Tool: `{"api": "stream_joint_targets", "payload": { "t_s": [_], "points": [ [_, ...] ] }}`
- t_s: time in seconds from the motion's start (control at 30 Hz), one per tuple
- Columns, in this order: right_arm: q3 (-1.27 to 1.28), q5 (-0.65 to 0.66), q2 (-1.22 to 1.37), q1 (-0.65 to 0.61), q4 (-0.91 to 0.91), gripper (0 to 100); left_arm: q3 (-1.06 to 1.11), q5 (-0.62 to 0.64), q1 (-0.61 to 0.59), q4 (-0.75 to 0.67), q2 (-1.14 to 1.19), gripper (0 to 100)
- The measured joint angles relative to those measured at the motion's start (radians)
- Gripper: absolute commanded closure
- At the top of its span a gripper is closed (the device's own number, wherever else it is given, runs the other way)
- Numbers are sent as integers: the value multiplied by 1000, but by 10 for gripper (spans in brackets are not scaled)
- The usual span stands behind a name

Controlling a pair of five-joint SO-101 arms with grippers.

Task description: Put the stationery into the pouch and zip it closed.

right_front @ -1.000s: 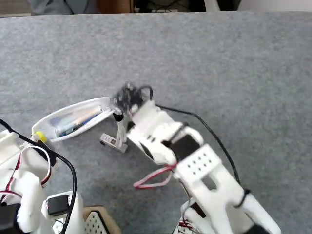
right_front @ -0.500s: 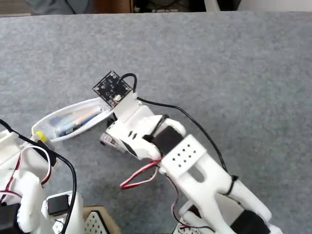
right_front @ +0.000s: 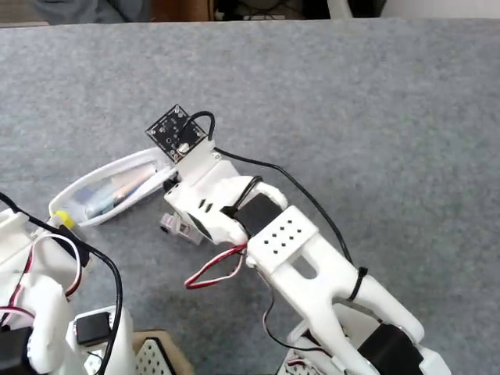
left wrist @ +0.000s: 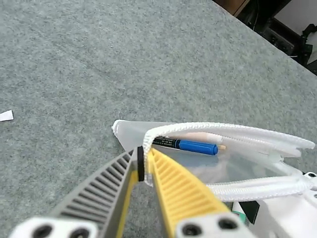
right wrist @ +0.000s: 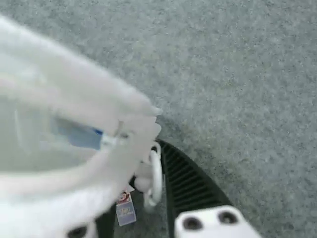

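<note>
The right arm's white wrist lies across the far end of the translucent white zip pouch (right_front: pixel 109 187) from above, so that end is hidden in the high view. The right gripper (right wrist: pixel 146 173) is up against it. Close up, the pouch is a pale blur and the round white zip pull (right wrist: pixel 154 178) hangs just beside the gripper. I cannot tell whether it is gripped or how wide the claw stands. A small printed block lies on the table beyond the pull, too small to read.

The left gripper (left wrist: pixel 142 156), one finger grey and one yellow, is pinched tight on the white zip edge at the pouch's near end, with a small dark piece squeezed between them.

The pouch lies flat on the grey felt-like table cover (right_front: pixel 375 101). Its long axis runs on a slant from the left arm at the near left corner, up and away toward the middle of the table. The two white zip edges are parted along its length. Inside, a blue-and-black pen (left wrist: pixel 190 145) lies lengthwise, and touching it is a pale slim stick (left wrist: pixel 198 136) that I cannot identify. The rest of the contents are clouded by the plastic.
</note>
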Motion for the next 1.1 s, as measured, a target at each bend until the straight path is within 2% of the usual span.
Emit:
{"api": "stream_joint_targets", "payload": {
  "t_s": [0.3,0.53,0.73,1.1],
  "points": [
    [2,5,-44,21,0,986,0,-18,0,0,0,972],
    [2,146,-259,26,55,986,0,-31,0,0,0,972],
    [2,203,-408,26,144,986,0,-32,0,0,0,973],
    [-17,224,-526,9,153,986,26,-89,0,0,0,973]
  ]
}}
